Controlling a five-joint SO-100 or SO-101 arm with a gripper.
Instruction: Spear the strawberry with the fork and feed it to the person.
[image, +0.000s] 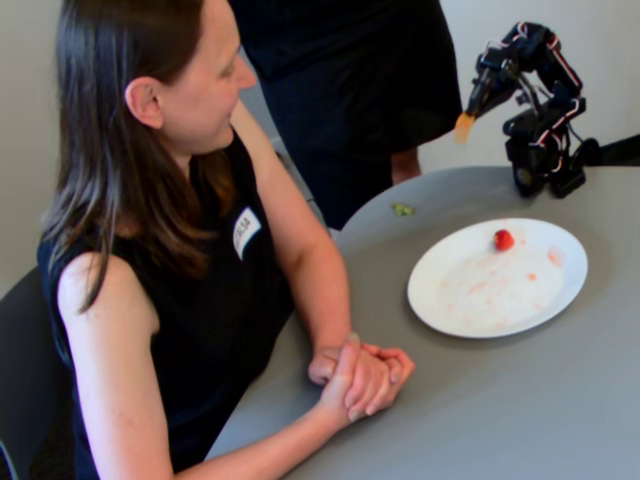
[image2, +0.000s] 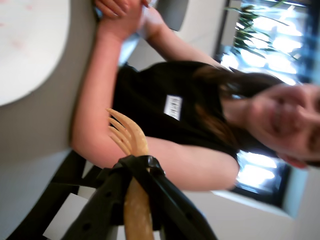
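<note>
The strawberry (image: 503, 239) lies on the far side of the white plate (image: 470, 300), which is smeared with red. The black arm stands at the table's far right. Its gripper (image: 478, 98) is shut on the orange-tan fork (image: 464, 126), held high above the table, up and left of the strawberry, tines empty and pointing down-left. The wrist view lies on its side: the fork (image2: 131, 137) sticks out of the black gripper (image2: 136, 162) toward the person (image2: 165, 100). The person (image: 190, 200) sits at the left, hands clasped (image: 362, 375) on the table edge, facing the arm.
A tiny green scrap (image: 402, 209) lies on the grey round table (image: 520, 400) left of the plate. A standing figure in dark clothes (image: 350, 90) is behind the table. The plate's edge (image2: 25, 50) shows in the wrist view.
</note>
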